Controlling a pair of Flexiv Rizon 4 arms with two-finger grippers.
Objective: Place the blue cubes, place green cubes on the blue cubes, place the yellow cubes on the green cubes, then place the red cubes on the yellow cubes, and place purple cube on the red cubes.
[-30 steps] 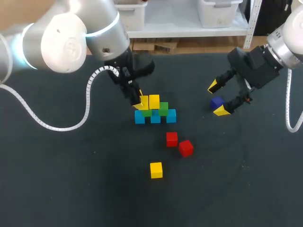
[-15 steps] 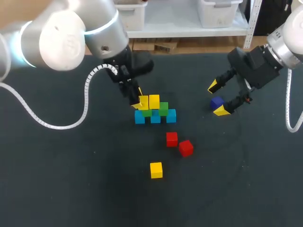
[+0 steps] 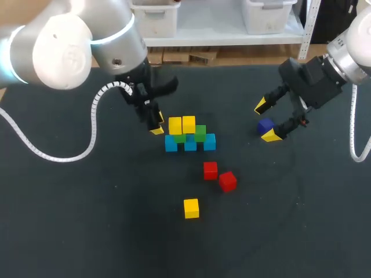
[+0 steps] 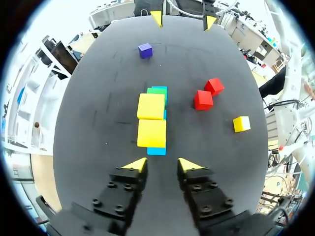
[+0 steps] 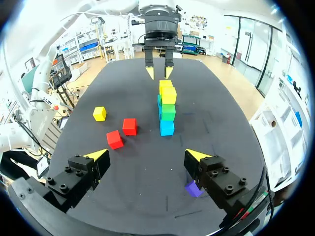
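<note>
The left jaws were drawn back from the stack [image 3: 190, 138] and left slightly open and empty just beside it, so both yellow cubes [image 3: 182, 124] were judged as placed on the green cubes [image 3: 200, 133], while the purple cube [image 3: 265, 125] was seen ungripped on the table below the wide-open right jaws.

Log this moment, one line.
stack: blue cubes, green cubes, two yellow cubes | left gripper: open, beside stack | right gripper: open, purple cube nearby | loose: two red cubes, one yellow cube
</note>
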